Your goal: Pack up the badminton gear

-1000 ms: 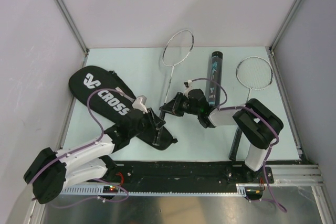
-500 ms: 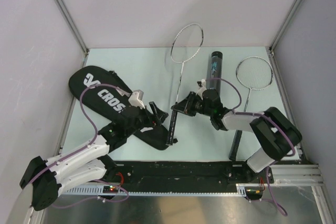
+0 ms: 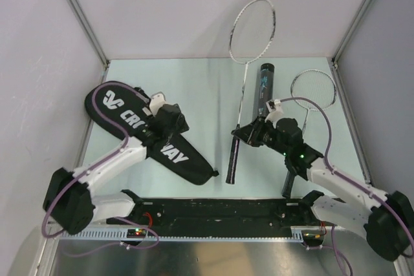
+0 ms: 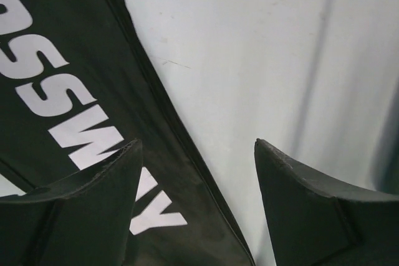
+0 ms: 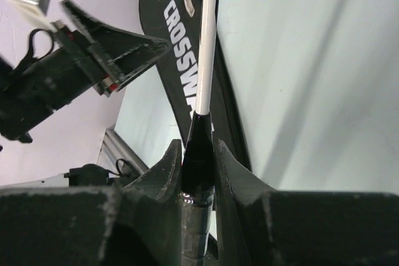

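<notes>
Right now the right gripper [image 5: 198,149] is clamped on a racket [image 3: 233,159] at the top of its black handle, just where the white shaft comes out. Both fingers [image 5: 163,172] press the handle from either side. The racket is tilted up off the table [image 3: 187,88]. Its handle end points down toward the middle of the near edge, and its head stands high past the far edge, in front of the back wall [image 3: 194,4]. Whether the handle end touches the table I cannot tell.

The left gripper [image 4: 196,146] has its jaws wide apart and holds nothing. It hangs over the right-hand border of the bag [image 3: 116,105], one finger above the black cloth with its white letters and the other above bare table. I cannot tell if it touches the bag.

The bag lies flat and slantwise, its wide end near the far left corner and its narrow end toward the middle of the near edge.

The tube [image 3: 265,87] lies flat right of centre near the far edge, its length running from far to near, between the lifted racket's shaft and the second racket [image 3: 313,88]. That second racket lies with its head by the far right corner and its shaft running toward the near edge. Its handle is partly hidden by the right arm.
</notes>
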You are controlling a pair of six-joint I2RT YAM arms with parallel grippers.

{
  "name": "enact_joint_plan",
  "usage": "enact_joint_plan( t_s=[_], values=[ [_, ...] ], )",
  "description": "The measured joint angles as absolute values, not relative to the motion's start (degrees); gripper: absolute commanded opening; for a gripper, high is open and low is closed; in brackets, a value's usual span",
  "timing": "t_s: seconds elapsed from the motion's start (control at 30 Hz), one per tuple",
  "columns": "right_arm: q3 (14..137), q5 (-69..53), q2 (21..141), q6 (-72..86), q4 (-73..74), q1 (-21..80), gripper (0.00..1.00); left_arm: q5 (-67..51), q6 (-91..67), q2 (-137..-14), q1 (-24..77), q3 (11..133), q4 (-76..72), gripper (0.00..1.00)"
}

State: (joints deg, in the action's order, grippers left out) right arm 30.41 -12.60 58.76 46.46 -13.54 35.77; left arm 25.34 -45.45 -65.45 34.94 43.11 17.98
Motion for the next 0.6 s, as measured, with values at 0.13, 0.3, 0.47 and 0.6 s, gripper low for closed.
enact_joint_plan(
  t_s=[0.13, 0.3, 0.47, 0.6],
  values=[
    [30.04, -8.91, 52.49, 43.66, -9.76, 35.79, 0.0, 28.56, -46.94, -74.94, 34.0, 50.06, 23.09, 0.69],
    [29.21, -6.2, 49.41, 41.63, -6.57, 35.83, 0.0, 29.47, -49.17, -83.72, 32.75, 55.31, 25.41, 0.61],
    [28.6, -5.17, 48.36, 40.56, -3.81, 35.94, 0.0, 29.12, -51.4, -90.48, 31.33, 56.18, 26.87, 0.59],
    [28.14, -4.89, 47.05, 40.01, -2.66, 36.05, 0.0, 28.23, -52.77, -94.41, 30.63, 56.21, 27.77, 0.58]
  ],
)
